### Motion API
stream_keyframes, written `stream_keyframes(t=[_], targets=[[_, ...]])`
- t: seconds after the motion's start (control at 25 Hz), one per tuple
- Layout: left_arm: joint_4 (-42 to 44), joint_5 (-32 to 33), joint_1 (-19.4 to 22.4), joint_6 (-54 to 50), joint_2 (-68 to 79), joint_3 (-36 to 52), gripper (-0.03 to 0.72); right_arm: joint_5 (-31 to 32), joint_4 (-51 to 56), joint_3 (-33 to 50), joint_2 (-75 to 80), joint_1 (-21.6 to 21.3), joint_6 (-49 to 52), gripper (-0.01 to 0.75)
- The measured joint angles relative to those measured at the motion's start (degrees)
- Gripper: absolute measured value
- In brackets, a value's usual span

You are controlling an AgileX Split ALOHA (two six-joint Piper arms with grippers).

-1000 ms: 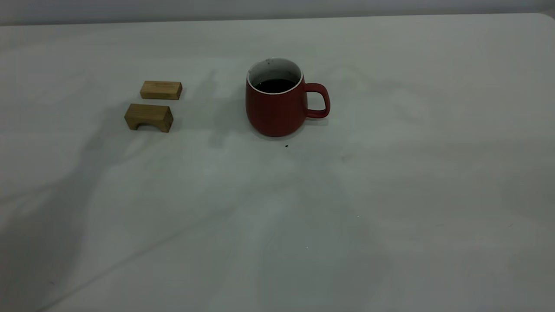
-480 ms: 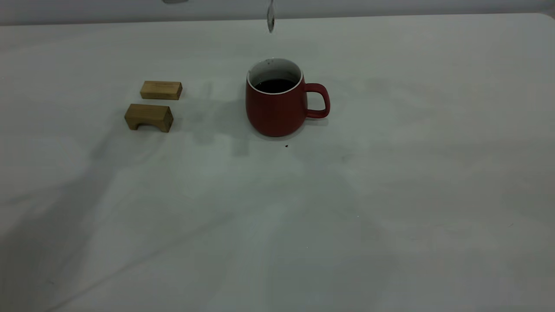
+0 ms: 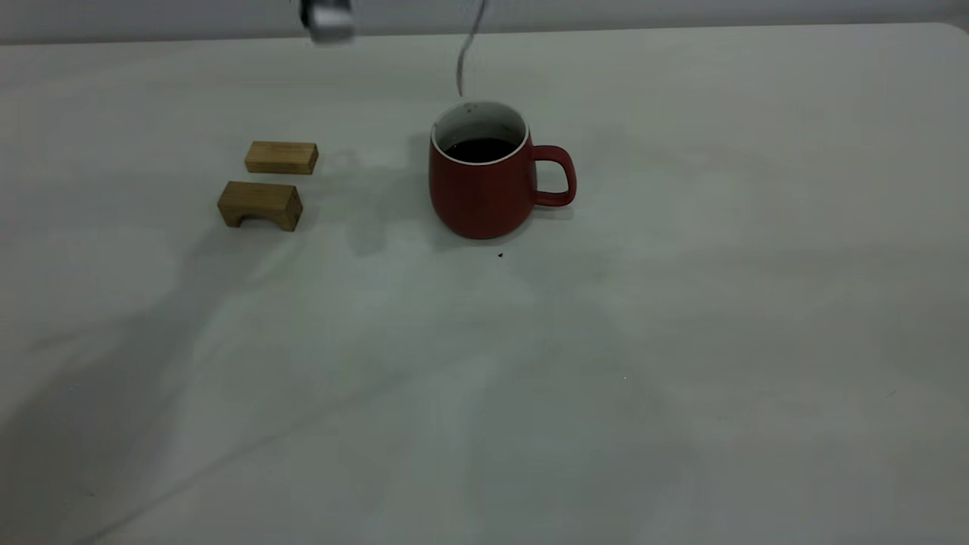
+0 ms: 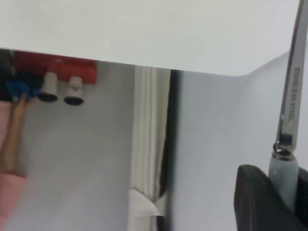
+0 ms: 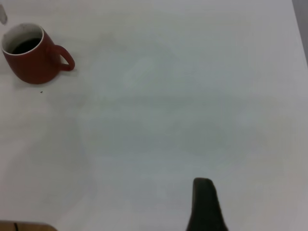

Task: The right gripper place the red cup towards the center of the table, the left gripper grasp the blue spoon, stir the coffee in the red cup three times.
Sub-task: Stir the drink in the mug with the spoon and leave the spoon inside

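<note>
The red cup (image 3: 484, 189) stands upright near the middle of the table (image 3: 681, 341), handle to the right, with dark coffee (image 3: 479, 149) inside. The blue spoon (image 3: 463, 60) hangs bowl-down from the top edge, its tip just above the cup's back-left rim and outside the coffee. My left gripper (image 4: 279, 180) is shut on the spoon's pale-blue handle (image 4: 284, 173), with the metal neck (image 4: 291, 96) sticking out past the fingers. My right gripper (image 5: 204, 204) is held high and far from the cup (image 5: 29, 55), one bare finger showing, nothing beside it.
Two small wooden blocks lie left of the cup, a flat one (image 3: 281, 157) and an arched one (image 3: 260, 204). A grey part of the left arm (image 3: 325, 19) pokes in at the top edge. A dark speck (image 3: 500, 255) lies just before the cup.
The spoon has come down from out of view to just over the cup's rim. The grey arm part has dropped into view. The cup and blocks have not moved.
</note>
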Motion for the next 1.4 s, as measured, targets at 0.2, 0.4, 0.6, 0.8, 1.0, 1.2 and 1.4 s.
stream_keyframes(t=[0.2,0.4,0.6,0.8,1.0,1.2,1.4], targets=[[-6.6,-0.8,-0.9,2.4,5.4,0.0,0.133,0.0,0.0,0.0,0.0,0.0,0.0,0.575],[-4.7,-0.8,-1.2,2.8,8.0,0.0,0.133,0.0,0.0,0.0,0.0,0.0,0.0,0.575],[0.9,-0.5,1.1,0.9,8.1,-0.1,0.133,0.0,0.0,0.0,0.0,0.0,0.0,0.575],[-2.0,-3.2,0.5,3.3,8.7,-2.6,0.133,0.0,0.0,0.0,0.0,0.0,0.0,0.575],[-3.8,-2.6,-1.8,5.4,9.5,-3.7,0.133,0.0,0.0,0.0,0.0,0.0,0.0,0.575],[1.4,2.3,-1.5,2.2,9.5,-3.7,0.133,0.0,0.0,0.0,0.0,0.0,0.0,0.575],[8.1,1.5,0.6,-2.0,9.5,-3.7,0.133,0.0,0.0,0.0,-0.1,0.0,0.0,0.575]])
